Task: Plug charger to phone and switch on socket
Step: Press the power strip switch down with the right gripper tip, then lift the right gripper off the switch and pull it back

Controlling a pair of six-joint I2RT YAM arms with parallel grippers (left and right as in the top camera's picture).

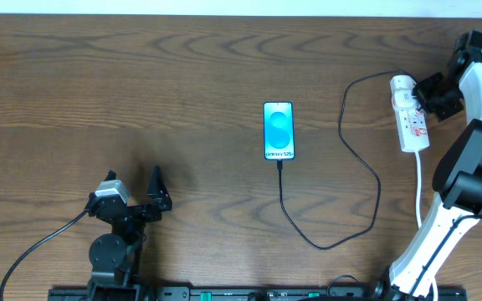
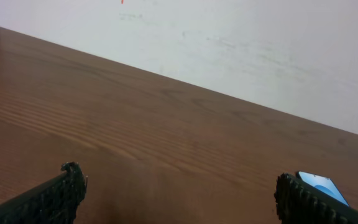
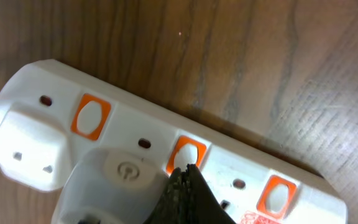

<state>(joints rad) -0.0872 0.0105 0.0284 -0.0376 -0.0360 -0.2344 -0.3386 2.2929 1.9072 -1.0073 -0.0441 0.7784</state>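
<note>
Phone (image 1: pixel 279 131) screen reads "Galaxy S25", charger (image 1: pixel 379 194) meets its lower edge; left fingers (image 2: pixel 67 186) released, right fingers (image 3: pixel 188 186) clenched, touching socket (image 1: pixel 414 125) switch

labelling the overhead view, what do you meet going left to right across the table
left gripper → phone → loop of the charger cable → socket

White right arm (image 1: pixel 425 238) with black joints, ribbed black jaws.
</note>
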